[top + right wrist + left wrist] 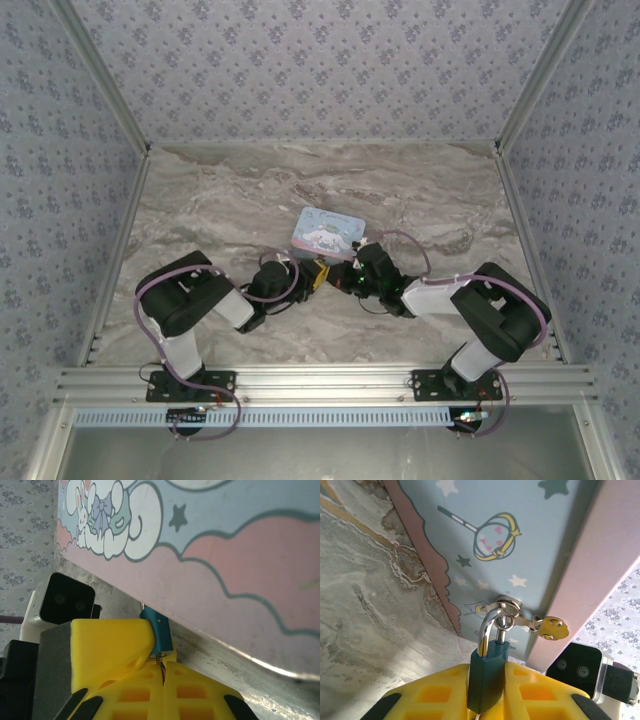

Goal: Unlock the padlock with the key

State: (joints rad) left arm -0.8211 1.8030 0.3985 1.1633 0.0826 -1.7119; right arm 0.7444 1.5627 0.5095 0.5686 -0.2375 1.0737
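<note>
Nearest you in the left wrist view, your left tool (487,692) shows two chunky yellow plastic fingers (432,695) with recessed pockets, at either flank of the padlock (488,672), and the tool is still closing on it. The padlock is a small, slim, dark blue block standing upright between the fingers. Its thin silvery shackle (486,627) curves up from the body and passes through a shiny metal hasp ring (506,604) on the tin (520,540). A flat gold-coloured tab (552,628) sticks out just beside that ring. In the right wrist view, your right tool (163,672) has matching yellow fingers drawn together, pinching a thin sliver of metal, the key (161,661), mostly hidden in the seam. The tip of the key points up at the underside of the padlock's blue body, which sits just above the right tool's fingertips and against the lower edge of the tin. One finger of the left tool lies alongside. The tin is a smooth rectangular box, pale blue and pink, printed with stars, clouds and a cartoon rabbit. From above, both tools meet at the tin's near edge, around the middle of the tabletop (230,200), a glossy surface veined grey and beige like marble. Beyond it rise walls (320,70) papered in a small lilac floral pattern.
</note>
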